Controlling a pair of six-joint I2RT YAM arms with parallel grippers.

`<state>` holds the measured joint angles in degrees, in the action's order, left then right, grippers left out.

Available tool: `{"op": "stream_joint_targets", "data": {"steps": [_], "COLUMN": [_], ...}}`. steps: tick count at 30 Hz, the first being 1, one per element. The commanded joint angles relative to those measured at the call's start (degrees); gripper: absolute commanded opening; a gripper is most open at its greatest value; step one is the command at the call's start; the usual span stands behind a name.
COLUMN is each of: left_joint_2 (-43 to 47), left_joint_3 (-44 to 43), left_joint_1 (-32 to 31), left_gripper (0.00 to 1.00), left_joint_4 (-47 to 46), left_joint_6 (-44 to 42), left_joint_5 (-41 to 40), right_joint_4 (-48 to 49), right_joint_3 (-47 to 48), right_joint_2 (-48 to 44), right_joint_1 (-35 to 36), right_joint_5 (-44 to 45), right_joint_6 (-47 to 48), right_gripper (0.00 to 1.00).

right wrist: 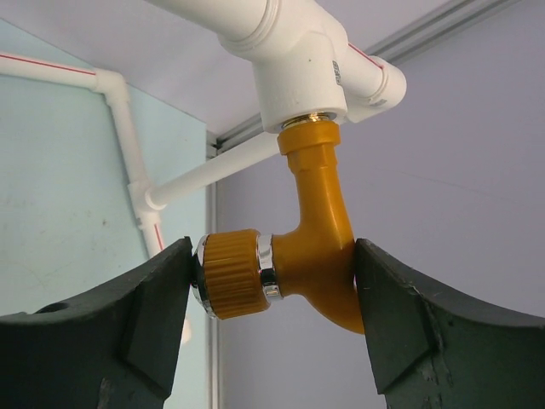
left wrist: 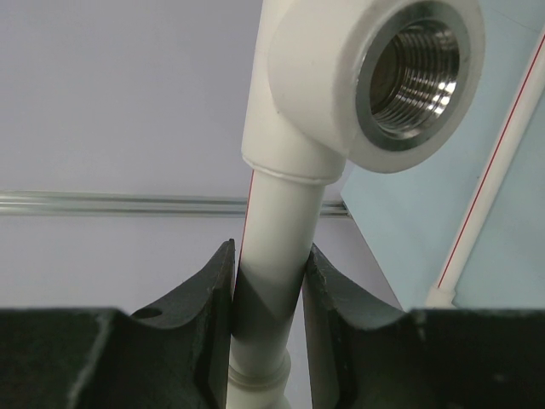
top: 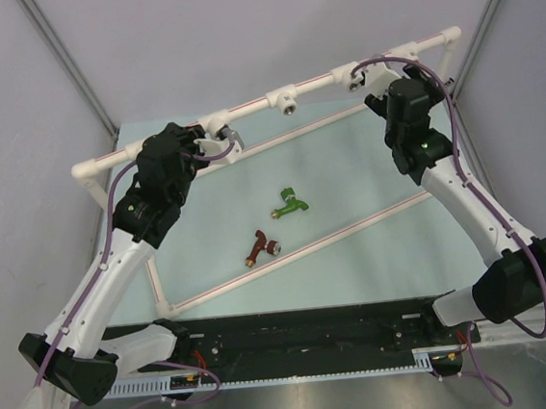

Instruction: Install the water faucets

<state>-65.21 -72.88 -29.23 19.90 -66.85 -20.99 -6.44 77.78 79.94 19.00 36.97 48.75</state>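
**Desk:** What have your pincers got?

**Operator:** My left pincer (left wrist: pixel 270 285) is clenched on a run of the white pipe frame (left wrist: pixel 279 213). Both fingers press the pipe just below a tee whose threaded socket (left wrist: pixel 410 75) has nothing in it. My right pincer (right wrist: pixel 272 273) is grasping the orange-yellow faucet (right wrist: pixel 319 221), with one finger against its ribbed knob and the other against the bend of its body.

**Desk:** And where does that faucet sit?

**Operator:** Its neck runs up into a white tee fitting (right wrist: pixel 300 72) on the frame's far rail, near the right corner. I see only a thin metallic ring at the joint.

**Desk:** The other two?

**Operator:** They lie on the pale green tabletop (top: pixel 367 171), inside the frame, and neither arm touches them. The green faucet (top: pixel 289 203) is near the middle. The red-brown faucet (top: pixel 261 248) lies near it, closer to me and a little left, just beside the frame's near rail. The two are apart from each other.
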Motion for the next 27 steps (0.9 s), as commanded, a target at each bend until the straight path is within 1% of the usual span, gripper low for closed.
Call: {"op": "stream_joint_targets", "data": {"steps": [1, 8, 12, 15, 16, 18, 19, 20, 23, 27], "left_joint_2": [-0.2, -0.2, -0.2, -0.2, -0.2, -0.2, -0.1, -0.1, 0.0, 0.0], "left_joint_3": [-0.8, -0.8, -0.8, -0.7, -0.7, -0.7, -0.7, -0.7, -0.7, -0.8], "left_joint_1": [-0.3, -0.3, -0.3, -0.3, -0.3, -0.3, -0.3, -0.3, -0.3, -0.3], "left_gripper": [0.00, 0.00, 0.00, 0.00, 0.00, 0.00, 0.00, 0.00, 0.00, 0.00], "left_joint_4": [3.5, 3.6, 3.5, 3.6, 3.6, 3.5, 3.6, 3.6, 3.4, 3.6], "left_joint_6": [5.6, 5.5, 5.5, 5.4, 5.4, 5.5, 5.5, 5.5, 5.5, 5.5], "left_joint_5": [2.1, 2.1, 2.1, 2.1, 2.1, 2.0, 2.0, 2.0, 2.0, 2.0], "right_joint_4": [-2.4, -2.4, -1.6, -0.7, -0.6, -0.6, -0.4, -0.4, -0.3, -0.2], "right_joint_3": [3.9, 5.1, 5.2, 5.2, 5.2, 5.2, 5.1, 5.1, 5.2, 5.2], "right_joint_2": [-3.6, -5.8, -7.7, -9.4, -9.9, -11.5, -11.8, -12.3, -13.3, -14.3], "right_joint_1": [-2.5, -6.0, -9.2, -12.8, -14.0, -17.8, -18.6, -22.1, -25.0, -25.7], "right_joint_5": [-3.3, -8.0, -10.6, -13.3, -15.5, -18.8, -22.1, -23.7, -27.7, -29.5], "right_joint_6": [-7.8, -14.4, -21.1, -25.4, -29.2, -33.5, -37.3, -39.4, -44.4, -45.9], "right_gripper": [0.60, 0.60, 0.62, 0.63, 0.64, 0.64, 0.64, 0.64, 0.65, 0.68]}}
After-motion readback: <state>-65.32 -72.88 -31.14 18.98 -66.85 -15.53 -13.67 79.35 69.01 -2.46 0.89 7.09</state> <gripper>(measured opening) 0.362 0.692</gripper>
